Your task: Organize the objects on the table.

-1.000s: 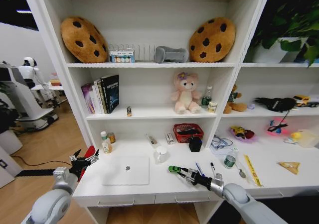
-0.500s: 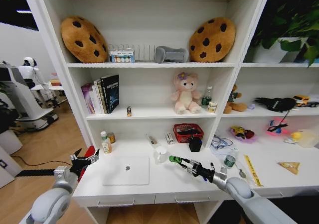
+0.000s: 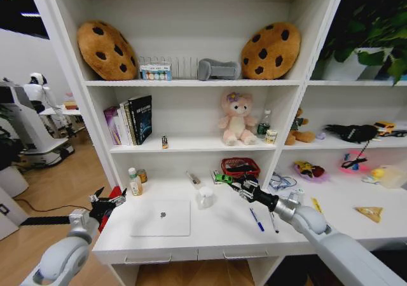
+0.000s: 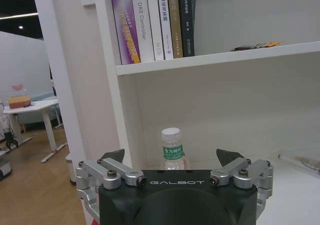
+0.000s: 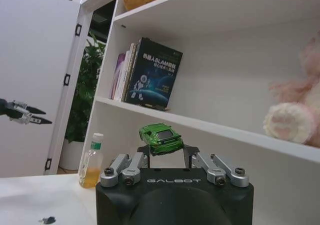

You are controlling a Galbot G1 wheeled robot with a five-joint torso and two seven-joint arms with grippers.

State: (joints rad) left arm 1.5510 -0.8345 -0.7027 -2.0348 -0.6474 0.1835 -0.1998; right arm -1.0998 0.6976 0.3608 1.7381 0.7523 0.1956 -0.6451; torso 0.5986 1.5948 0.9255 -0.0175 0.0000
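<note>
While its left arm waits off the desk's left end, the right gripper point(image 3: 230, 182) is held above the back of the long white desk top point(image 3: 216, 225), its black fingers clamped on a tiny green toy car point(image 3: 222, 178) just in front of a red mesh basket point(image 3: 240, 167). From the right wrist, the car point(image 5: 161, 138) sits pinched between the fingertips, level and clear of any surface. On the desk lie a closed silver laptop point(image 3: 161, 218), a white mug point(image 3: 205, 197) and two pens point(image 3: 257, 220) under the raised arm. The left gripper point(image 3: 106, 204) hangs with its jaws spread wide and holding nothing, facing a small clear bottle with a green label point(image 4: 173, 154) that stands near the desk's left end.
</note>
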